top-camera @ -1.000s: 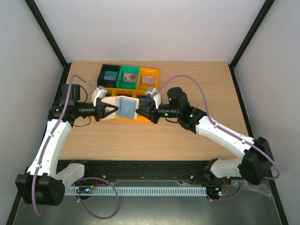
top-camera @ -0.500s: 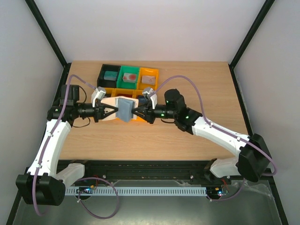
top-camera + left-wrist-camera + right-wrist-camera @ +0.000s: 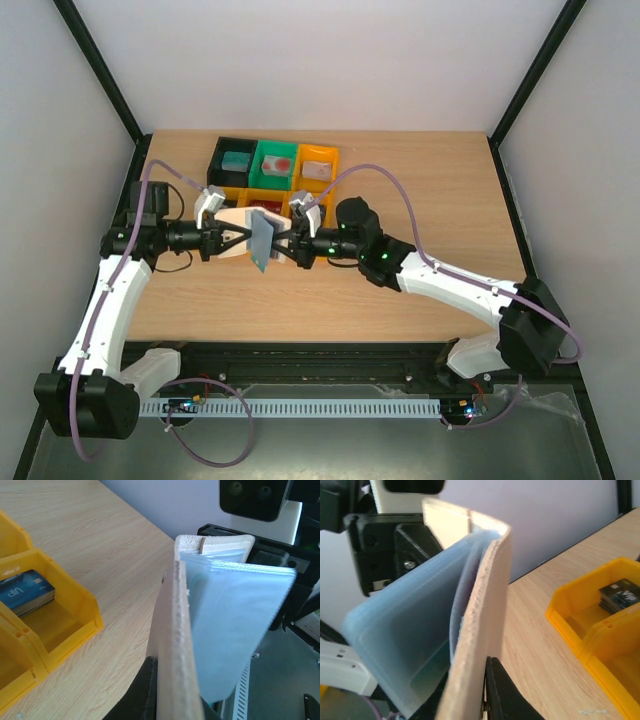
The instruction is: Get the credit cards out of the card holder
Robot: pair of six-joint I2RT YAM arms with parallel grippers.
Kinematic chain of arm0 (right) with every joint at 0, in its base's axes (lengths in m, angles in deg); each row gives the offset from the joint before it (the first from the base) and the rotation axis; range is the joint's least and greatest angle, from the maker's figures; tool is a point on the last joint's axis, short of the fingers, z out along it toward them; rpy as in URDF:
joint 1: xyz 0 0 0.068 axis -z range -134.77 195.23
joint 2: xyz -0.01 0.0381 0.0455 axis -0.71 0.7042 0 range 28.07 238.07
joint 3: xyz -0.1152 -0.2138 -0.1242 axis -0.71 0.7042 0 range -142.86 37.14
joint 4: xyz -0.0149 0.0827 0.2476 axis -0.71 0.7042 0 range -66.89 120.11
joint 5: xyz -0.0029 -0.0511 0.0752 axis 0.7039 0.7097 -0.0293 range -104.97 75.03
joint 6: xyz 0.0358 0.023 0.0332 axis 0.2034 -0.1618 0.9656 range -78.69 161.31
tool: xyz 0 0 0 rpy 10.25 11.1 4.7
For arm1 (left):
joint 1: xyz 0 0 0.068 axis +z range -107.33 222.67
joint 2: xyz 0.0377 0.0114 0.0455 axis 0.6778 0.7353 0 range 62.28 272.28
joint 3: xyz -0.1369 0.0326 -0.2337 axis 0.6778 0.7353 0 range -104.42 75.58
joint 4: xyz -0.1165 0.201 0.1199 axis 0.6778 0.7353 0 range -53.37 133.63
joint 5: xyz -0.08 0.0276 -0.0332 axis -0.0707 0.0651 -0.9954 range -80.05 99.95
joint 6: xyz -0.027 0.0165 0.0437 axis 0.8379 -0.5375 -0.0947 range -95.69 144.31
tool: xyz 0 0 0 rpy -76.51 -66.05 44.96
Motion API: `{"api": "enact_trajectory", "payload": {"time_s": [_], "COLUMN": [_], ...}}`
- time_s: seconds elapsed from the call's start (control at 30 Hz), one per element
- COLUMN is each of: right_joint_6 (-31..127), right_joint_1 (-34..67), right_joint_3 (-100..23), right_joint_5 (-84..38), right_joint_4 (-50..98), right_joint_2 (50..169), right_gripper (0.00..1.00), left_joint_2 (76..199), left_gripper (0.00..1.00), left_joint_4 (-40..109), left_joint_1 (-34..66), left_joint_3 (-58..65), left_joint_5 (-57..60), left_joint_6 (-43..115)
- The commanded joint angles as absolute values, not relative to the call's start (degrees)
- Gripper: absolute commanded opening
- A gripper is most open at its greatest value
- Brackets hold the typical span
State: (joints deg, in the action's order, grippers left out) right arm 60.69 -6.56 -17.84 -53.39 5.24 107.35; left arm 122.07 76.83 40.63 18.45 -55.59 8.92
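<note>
You are working in a robotics lab cell. A bare wooden surface (image 3: pixel 400 300) is boxed in by plain white panels (image 3: pixel 300 60) and black frame struts (image 3: pixel 100 70). The left arm (image 3: pixel 105 300) and right arm (image 3: pixel 460 285) are bolted at its near edge, purple cables (image 3: pixel 375 167) loop free, and coloured plastic bins (image 3: pixel 272 184) sit in a row at the back.

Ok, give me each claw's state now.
Left claw: closed on the tan folding card holder.
Right claw: closed on the same card holder.

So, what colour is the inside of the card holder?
Pale grey-blue inside the card holder; clearest in left wrist view.
</note>
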Motion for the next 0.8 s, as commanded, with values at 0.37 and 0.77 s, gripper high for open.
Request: {"api": "enact_trajectory", "payload": {"time_s": [0.37,0.77], "right_joint_6": [71.18,84.76], "right_joint_1": [-5.80,1.38], "right_joint_3": [-24.95,-20.91], "right_joint_5": [-51.99,-63.48], "right_joint_4": [5.30,-2.41], "right_joint_2": [112.09,116.25], "right_gripper": [0.02,0.02], "left_joint_2": [120.78,121.42], "left_gripper": [0.02,0.15], "left_joint_4": [71.67,63.68], "left_joint_1": [40.47,40.47], "left_joint_3": [20.66,23.17], "left_joint_5": [-55.98,-53.08], "left_joint_6": [15.76,26.41]}}
